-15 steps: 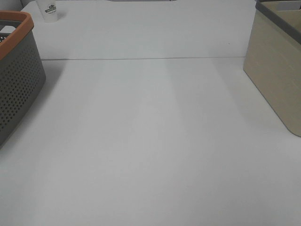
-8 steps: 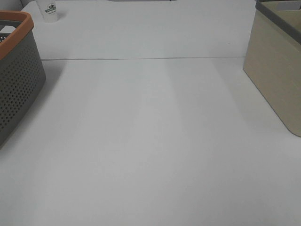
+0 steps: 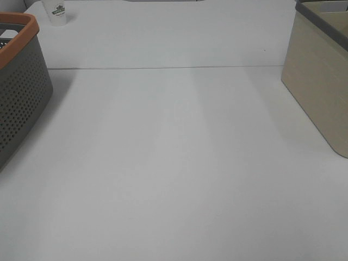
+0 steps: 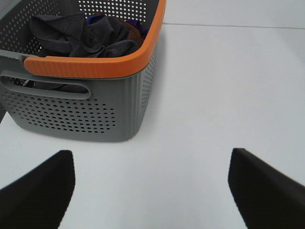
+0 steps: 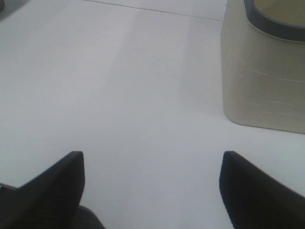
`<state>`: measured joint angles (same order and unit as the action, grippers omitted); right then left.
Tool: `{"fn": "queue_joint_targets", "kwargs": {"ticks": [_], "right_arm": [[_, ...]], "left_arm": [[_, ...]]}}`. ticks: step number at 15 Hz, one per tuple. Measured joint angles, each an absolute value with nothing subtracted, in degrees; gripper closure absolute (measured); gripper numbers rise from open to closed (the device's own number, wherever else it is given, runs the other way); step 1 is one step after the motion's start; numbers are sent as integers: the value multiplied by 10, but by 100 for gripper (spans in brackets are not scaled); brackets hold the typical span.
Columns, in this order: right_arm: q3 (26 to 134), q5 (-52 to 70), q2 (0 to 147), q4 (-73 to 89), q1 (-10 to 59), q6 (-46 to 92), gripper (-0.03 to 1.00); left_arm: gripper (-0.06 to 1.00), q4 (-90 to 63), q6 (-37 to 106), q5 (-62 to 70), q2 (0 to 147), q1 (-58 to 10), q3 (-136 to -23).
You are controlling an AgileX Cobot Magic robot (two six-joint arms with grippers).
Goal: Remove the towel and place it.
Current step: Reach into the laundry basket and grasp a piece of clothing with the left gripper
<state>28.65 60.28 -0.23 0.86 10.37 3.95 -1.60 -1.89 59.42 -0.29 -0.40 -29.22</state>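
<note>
The dark charcoal-grey towel [image 4: 71,31] lies crumpled in a grey perforated basket with an orange rim [image 4: 90,67], on top of other cloths. The basket also shows at the left edge of the exterior high view [image 3: 19,92]. My left gripper [image 4: 152,191] is open and empty, its fingers [image 4: 40,191] apart over the white table, short of the basket. My right gripper [image 5: 152,191] is open and empty over the bare table near a beige bin [image 5: 267,71]. Neither gripper shows in the exterior high view.
The beige bin with a dark grey rim [image 3: 321,76] stands at the right. A small white cup with a dark print [image 3: 57,11] stands at the back left. A seam runs across the white table [image 3: 163,68].
</note>
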Motion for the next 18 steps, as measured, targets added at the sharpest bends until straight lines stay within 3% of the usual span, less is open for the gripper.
{"fn": "queue_joint_targets", "kwargs": {"ticks": [18], "right_arm": [[286,603,-2,9,104,40,20]], "left_arm": [[13,-5,-32,594,-3,-4,-292]]}}
